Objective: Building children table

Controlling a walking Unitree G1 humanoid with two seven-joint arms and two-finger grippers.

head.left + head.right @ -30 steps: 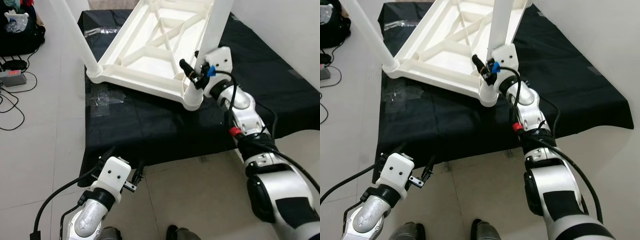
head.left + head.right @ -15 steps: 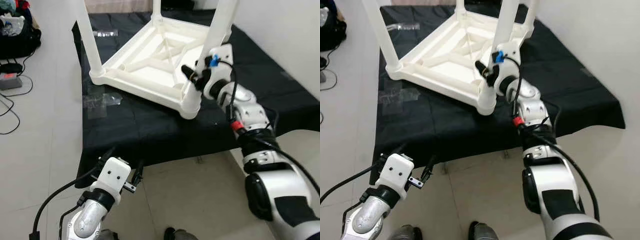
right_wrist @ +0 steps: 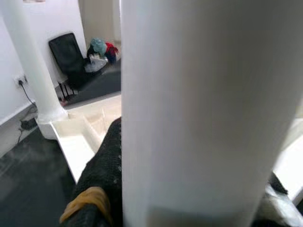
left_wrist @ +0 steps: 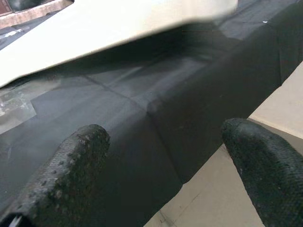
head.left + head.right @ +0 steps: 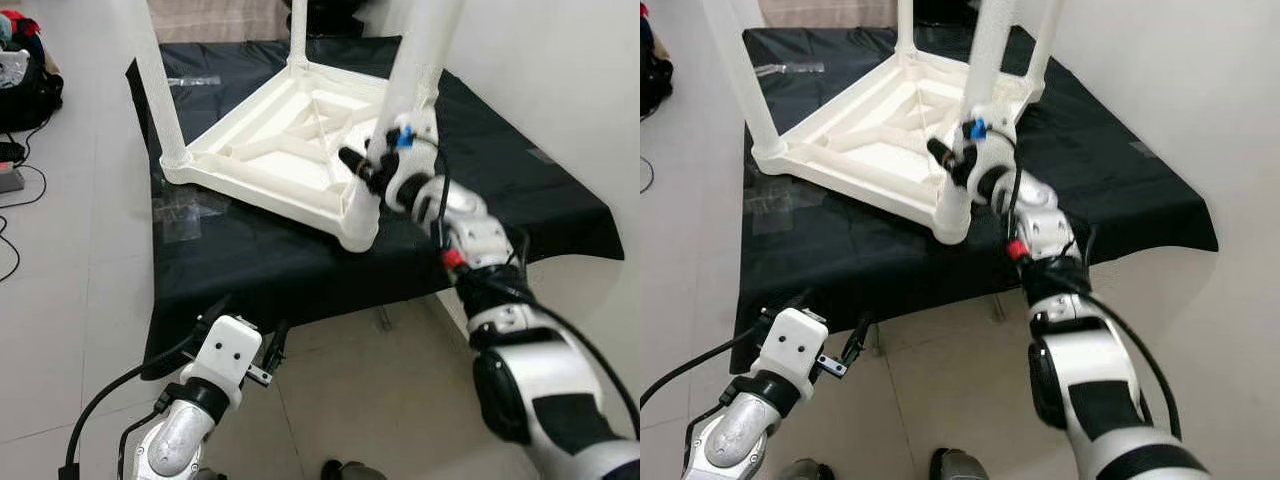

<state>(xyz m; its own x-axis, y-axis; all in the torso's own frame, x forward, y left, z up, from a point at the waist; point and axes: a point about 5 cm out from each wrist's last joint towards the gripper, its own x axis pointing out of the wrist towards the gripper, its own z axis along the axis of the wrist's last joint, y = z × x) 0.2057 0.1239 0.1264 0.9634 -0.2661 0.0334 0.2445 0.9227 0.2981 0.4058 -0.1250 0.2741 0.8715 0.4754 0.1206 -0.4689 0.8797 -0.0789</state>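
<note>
One right hand (image 5: 372, 172) clamps the table leg (image 3: 208, 109) (left hand (image 4: 156, 156) gapes, empty, by black cloth (image 4: 142, 118)).

Black cloth (image 5: 300, 250), pale tiled floor (image 5: 70, 290).

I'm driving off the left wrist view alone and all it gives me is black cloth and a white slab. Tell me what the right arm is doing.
Observer: The right gripper is clamped on a white leg of the upside-down table, just above its socket at the near corner.
Operator: Confirm the clamp.
Observer: In the right wrist view the leg sits tight against a black finger.
Operator: Report how many legs are in.
Observer: Four stand upright, one per corner, including the one at the near-left corner.
Operator: Place my left gripper.
Observer: The left gripper hangs open low by the front edge of the black cloth, away from the table.
</note>
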